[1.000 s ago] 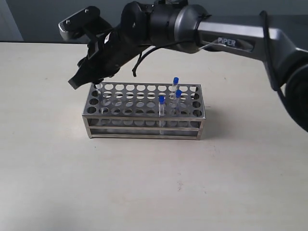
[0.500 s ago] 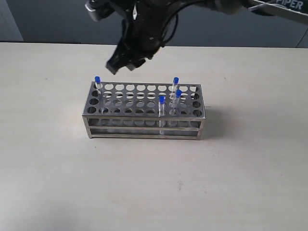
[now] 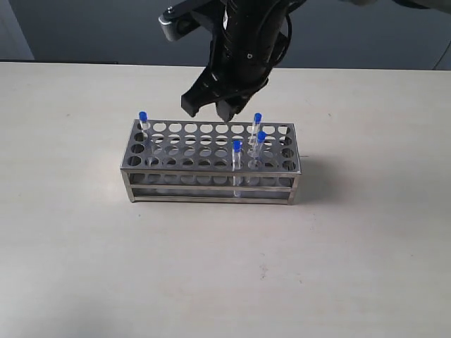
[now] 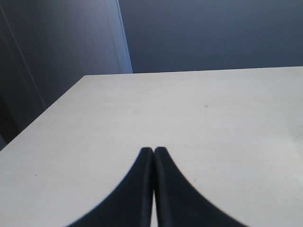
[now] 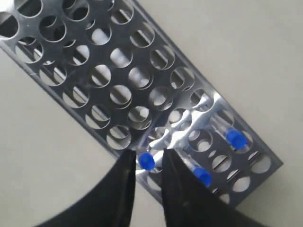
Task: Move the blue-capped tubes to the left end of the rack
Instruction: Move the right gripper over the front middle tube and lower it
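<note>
The steel rack [image 3: 211, 163] stands mid-table. One blue-capped tube [image 3: 142, 121] stands in its left end, at the back. Three more stand near the right end: one at the back [image 3: 257, 121], one in the middle [image 3: 261, 139], one at the front [image 3: 237, 149]. My right gripper [image 3: 209, 109] hovers above the rack's back edge, right of centre, open and empty. In the right wrist view, the front tube's cap [image 5: 146, 161] shows in the gap of the right gripper [image 5: 147, 157], untouched; two other caps [image 5: 202, 176] [image 5: 235, 138] lie beyond. My left gripper [image 4: 154, 150] is shut over bare table.
The rack [image 5: 118, 85] has several rows of empty holes between the left-end tube and the right-end tubes. Pale tabletop [image 3: 211, 267] surrounds it. The table's far edge [image 4: 189, 72] meets a dark wall.
My right gripper left the rack's left end, rose, and swung right to above the right-hand tubes. A tube now stands uncovered at the left end. The jaws have narrowed.
</note>
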Tool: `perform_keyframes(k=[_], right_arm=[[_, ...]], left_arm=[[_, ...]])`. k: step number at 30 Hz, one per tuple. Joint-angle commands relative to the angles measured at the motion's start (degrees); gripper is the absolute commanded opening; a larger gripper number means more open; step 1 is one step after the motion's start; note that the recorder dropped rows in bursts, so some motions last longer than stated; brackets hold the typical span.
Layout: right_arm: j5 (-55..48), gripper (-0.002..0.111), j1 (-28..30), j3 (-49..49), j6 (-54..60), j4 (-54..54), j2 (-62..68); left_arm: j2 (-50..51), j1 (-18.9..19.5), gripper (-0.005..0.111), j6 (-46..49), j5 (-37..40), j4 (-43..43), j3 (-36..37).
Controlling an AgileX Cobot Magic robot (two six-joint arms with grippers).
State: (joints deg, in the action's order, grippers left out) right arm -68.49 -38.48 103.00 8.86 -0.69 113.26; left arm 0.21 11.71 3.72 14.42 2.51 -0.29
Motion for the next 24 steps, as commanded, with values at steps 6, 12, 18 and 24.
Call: perform_keyframes(k=[6,12,18,24], right_arm=[[-1.47,0.054,0.15,0.09,-0.95,-0.41,0.28],[-1.47,0.051,0.15,-2.55,-2.10,2.07,0.28],[3.37,0.051,0.15,-4.97,-2.10,1.58,0.28],[3.26,0.051,0.15,-4.97,-2.10,1.53,2.30]], left_arm=[[-0.21,-0.45,0.000,-0.21,-0.68,0.06,0.29],[-0.21,-0.45,0.000,-0.21,-0.68,0.06,0.29],[-0.21,-0.45,0.000,-0.21,-0.68,0.06,0.29],[-0.21,-0.45,0.000,-0.21,-0.68,0.06,0.29]])
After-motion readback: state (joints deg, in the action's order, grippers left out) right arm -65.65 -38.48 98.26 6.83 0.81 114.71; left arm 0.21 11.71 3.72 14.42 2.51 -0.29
